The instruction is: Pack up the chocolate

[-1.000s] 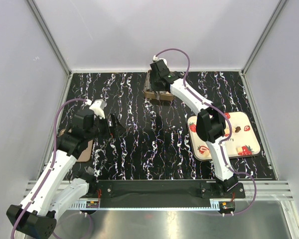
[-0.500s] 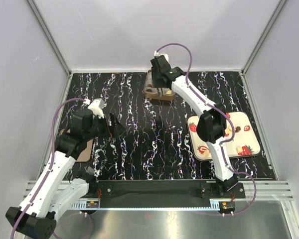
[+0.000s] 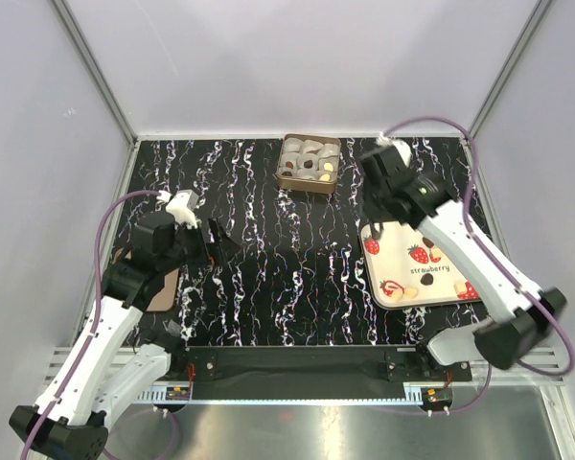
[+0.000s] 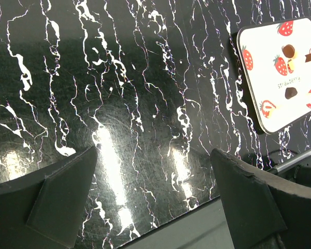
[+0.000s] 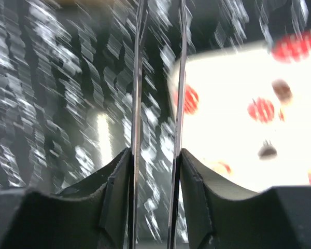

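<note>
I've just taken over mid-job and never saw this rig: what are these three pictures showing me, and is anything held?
There are two robot arms, a left arm and a right arm, bolted at the near edge of a black table. The top picture looks down from above and behind them; the other two come from a camera on each wrist. On the table lie a strawberry tray with a few chocolates and a box of paper cups, some filled. The left end effector is open and empty. The right end effector pinches thin tweezers near the tray. Its picture is blurred, but nothing shows between the blades.
</note>
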Action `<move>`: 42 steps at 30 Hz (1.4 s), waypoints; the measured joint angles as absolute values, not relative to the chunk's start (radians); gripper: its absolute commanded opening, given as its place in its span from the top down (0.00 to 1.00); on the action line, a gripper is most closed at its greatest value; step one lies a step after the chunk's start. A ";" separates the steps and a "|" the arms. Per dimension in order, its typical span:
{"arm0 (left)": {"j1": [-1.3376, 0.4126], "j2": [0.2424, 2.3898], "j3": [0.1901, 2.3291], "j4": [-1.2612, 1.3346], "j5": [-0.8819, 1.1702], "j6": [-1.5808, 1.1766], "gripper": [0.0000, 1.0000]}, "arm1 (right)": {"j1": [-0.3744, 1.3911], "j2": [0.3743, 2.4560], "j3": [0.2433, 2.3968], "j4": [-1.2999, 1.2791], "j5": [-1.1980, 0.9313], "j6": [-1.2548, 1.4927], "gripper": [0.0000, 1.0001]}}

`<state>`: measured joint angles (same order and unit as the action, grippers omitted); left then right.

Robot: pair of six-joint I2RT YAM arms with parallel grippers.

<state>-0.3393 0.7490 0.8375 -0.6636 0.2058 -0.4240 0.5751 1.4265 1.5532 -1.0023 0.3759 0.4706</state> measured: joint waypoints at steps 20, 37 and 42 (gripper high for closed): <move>-0.339 0.748 0.828 -0.657 0.227 -0.427 0.01 | 0.110 1.237 1.105 -1.005 0.266 0.544 0.49; -0.339 0.748 0.824 -0.656 0.227 -0.427 0.01 | 0.031 1.246 1.051 -0.936 0.213 0.493 0.47; -0.339 0.751 0.824 -0.656 0.227 -0.427 0.01 | 0.026 1.246 1.017 -0.928 0.196 0.490 0.47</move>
